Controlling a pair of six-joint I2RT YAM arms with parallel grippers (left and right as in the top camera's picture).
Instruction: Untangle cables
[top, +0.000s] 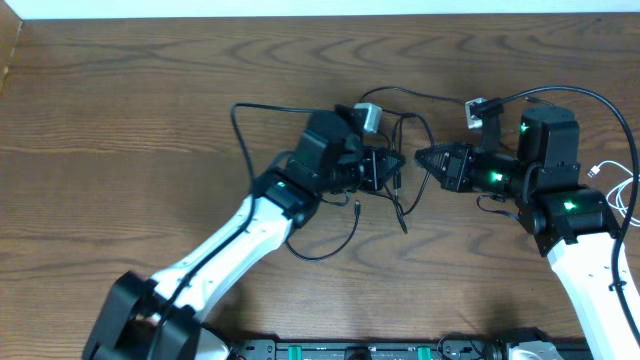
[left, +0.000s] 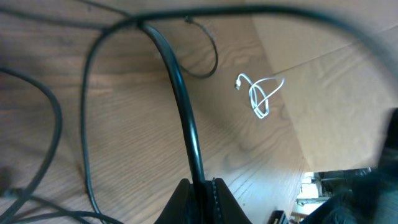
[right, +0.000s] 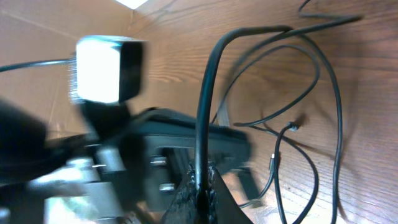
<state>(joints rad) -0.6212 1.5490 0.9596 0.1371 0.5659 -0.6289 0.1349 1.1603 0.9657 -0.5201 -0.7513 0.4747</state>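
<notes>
Two thin black cables (top: 400, 205) lie tangled in loops at the table's middle. My left gripper (top: 396, 163) is shut on a black cable (left: 184, 118), which runs up from between its fingers. My right gripper (top: 421, 157) faces it from the right and is shut on a black cable (right: 205, 106) that arches over the loops. The fingertips are a short gap apart. The white cable (top: 622, 190) lies coiled at the right edge, apart from the black ones; it also shows in the left wrist view (left: 261, 94).
The wooden table (top: 150, 90) stretches to the left and back. A black loop (top: 245, 135) reaches out left of my left arm, and a loose plug end (top: 404, 228) lies in front of the grippers. A cardboard wall (left: 336, 81) stands at the table's right side.
</notes>
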